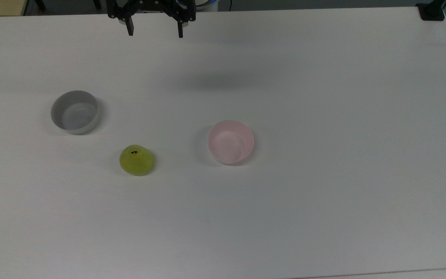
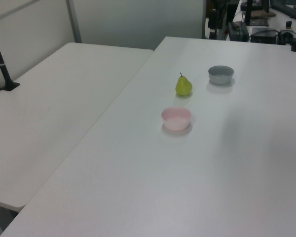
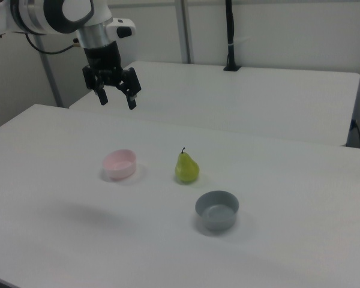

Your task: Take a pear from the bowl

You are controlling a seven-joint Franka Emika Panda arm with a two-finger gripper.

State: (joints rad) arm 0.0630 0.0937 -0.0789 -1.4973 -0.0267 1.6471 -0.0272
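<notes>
So the pear [image 1: 136, 160] isn't in any bowl at all, it's standing upright on the bare white table [image 1: 323, 193], stem pointing up, yellow-green with a little dark stem on top. In the top view it sits between the two bowls and a bit nearer the bottom edge: the grey bowl [image 1: 74, 112] is up and to the top view's left of it, the pink bowl [image 1: 230, 141] is off to the top view's right. None of the three touch each other. Both bowls look empty inside. The gripper [image 1: 155, 30] is way up at the top edge of the top view, well apart from the fruit and both bowls, fingers spread wide with nothing between them. In the right view you can see the gripper [image 3: 116, 99] hanging high above the table, pointing down, above and behind the pink bowl [image 3: 119, 164], with the pear [image 3: 186, 168] just to the right view's right of that bowl and the grey bowl [image 3: 216, 210] closer to the camera.
</notes>
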